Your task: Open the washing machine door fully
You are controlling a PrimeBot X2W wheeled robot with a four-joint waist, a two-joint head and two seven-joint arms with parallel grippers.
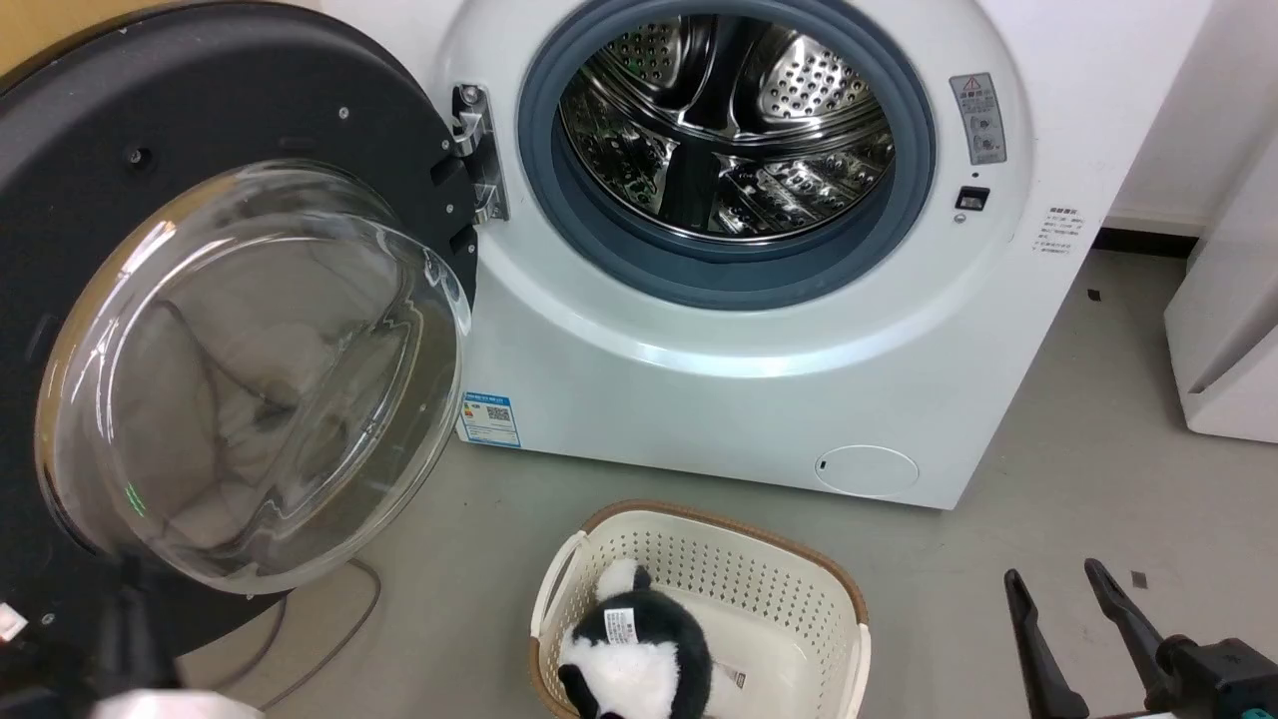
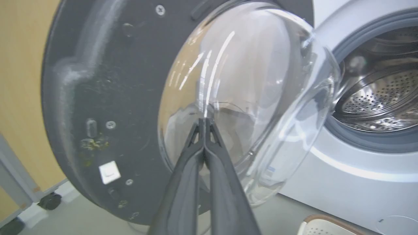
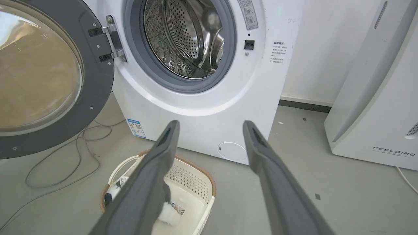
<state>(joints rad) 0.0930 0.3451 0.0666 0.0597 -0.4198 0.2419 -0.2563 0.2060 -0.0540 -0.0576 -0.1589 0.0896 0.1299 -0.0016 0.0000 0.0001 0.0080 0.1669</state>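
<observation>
Door [image 1: 60,150] cut off at left edge; L hand [image 1: 130,624] blurred.

Found the white front-loading washing machine [image 1: 699,399] standing on the grey concrete floor [image 1: 1048,479]. Found the large round black glass-windowed door [image 1: 200,110] swung out on the metal hinge [image 1: 477,150], left of the steel perforated drum [image 1: 724,120]. Saw the cream perforated plastic basket [image 1: 719,514] on the floor before the machine, with the black-and-white panda plush [image 1: 639,659] inside it. Noted the left gripper [image 2: 204,121] just before the door's glass, the right gripper [image 1: 1053,571] right of the basket, and the tall white plastic appliance [image 3: 375,98] right of the machine.
</observation>
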